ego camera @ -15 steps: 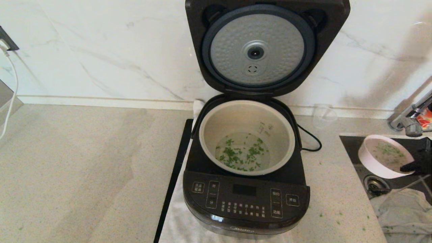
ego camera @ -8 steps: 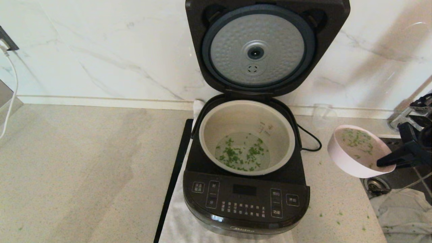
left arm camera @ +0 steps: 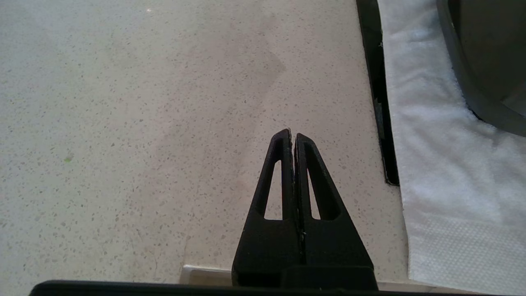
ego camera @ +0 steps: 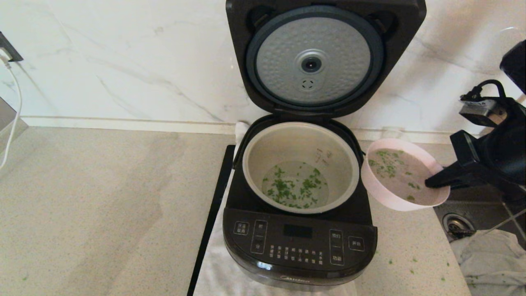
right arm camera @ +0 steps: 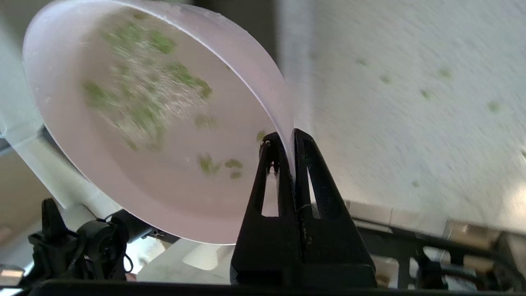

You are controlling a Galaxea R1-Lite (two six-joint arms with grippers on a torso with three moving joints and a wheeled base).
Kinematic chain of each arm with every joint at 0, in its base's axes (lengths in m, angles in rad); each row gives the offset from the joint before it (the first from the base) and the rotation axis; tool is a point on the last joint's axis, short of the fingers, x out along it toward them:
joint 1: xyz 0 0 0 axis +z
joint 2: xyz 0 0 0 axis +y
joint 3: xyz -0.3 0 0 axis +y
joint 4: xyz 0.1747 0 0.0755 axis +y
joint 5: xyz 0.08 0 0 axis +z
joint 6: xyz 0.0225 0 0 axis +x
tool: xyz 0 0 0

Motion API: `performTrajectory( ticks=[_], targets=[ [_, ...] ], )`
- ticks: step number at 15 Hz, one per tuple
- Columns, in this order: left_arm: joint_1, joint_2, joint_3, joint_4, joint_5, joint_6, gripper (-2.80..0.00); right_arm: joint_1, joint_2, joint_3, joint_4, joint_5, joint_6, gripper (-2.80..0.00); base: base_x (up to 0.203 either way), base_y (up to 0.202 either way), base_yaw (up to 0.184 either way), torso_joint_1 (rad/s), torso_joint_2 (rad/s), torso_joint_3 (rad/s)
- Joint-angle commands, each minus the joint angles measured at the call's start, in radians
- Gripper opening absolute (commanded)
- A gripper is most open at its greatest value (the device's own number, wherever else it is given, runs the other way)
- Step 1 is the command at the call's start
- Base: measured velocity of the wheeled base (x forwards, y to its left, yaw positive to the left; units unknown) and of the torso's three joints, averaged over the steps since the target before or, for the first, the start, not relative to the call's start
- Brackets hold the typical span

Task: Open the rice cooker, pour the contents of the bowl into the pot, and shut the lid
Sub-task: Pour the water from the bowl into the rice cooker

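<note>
The black rice cooker (ego camera: 299, 242) stands mid-counter with its lid (ego camera: 324, 55) raised upright, silver disc facing me. Its grey pot (ego camera: 301, 166) holds clear liquid with green bits (ego camera: 295, 188). My right gripper (ego camera: 431, 182) (right arm camera: 289, 139) is shut on the rim of the pale pink bowl (ego camera: 400, 176) (right arm camera: 156, 123), held in the air just right of the pot's rim, tilted towards the cooker. Green bits in liquid (ego camera: 386, 159) (right arm camera: 144, 94) lie inside the bowl. My left gripper (left arm camera: 291, 135) is shut and empty over bare counter, left of the cooker.
A white cloth (ego camera: 218, 267) (left arm camera: 444, 164) lies under the cooker, with a black strip (ego camera: 211, 218) along its left side. A sink (ego camera: 472, 213) with a drain and a grey rag (ego camera: 491, 259) is at the right. Green specks dot the counter near it.
My right arm lifted the bowl out of the sink area and carried it left and up, to the right edge of the cooker. The left gripper shows no change.
</note>
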Motion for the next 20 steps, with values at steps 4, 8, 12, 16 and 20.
performTrajectory(
  ticks=[4, 8, 12, 16, 20],
  targets=[
    [0.000, -0.001, 0.000, 0.000, -0.001, 0.000, -2.80, 0.154, 0.094, -0.192, 0.008, -0.048, 0.037, -2.80, 0.000, 0.000, 0.000, 0.000, 0.00, 0.000],
    [0.000, 0.000, 0.000, 0.000, 0.000, 0.000, -2.80, 0.235, 0.179, -0.267, -0.027, -0.074, 0.056, -2.80, 0.000, 0.000, 0.000, 0.000, 0.00, 0.000],
    [0.000, -0.001, 0.000, 0.000, 0.000, 0.000, -2.80, 0.281, 0.232, -0.269, -0.113, -0.090, 0.073, -2.80, 0.000, 0.000, 0.000, 0.000, 0.00, 0.000],
    [0.000, 0.000, 0.000, 0.000, 0.000, 0.000, -2.80, 0.289, 0.264, -0.269, -0.179, -0.094, 0.078, -2.80, 0.000, 0.000, 0.000, 0.000, 0.00, 0.000],
    [0.000, -0.001, 0.000, 0.000, -0.001, 0.000, -2.80, 0.314, 0.314, -0.269, -0.213, -0.127, 0.086, -2.80, 0.000, 0.000, 0.000, 0.000, 0.00, 0.000]
  ],
)
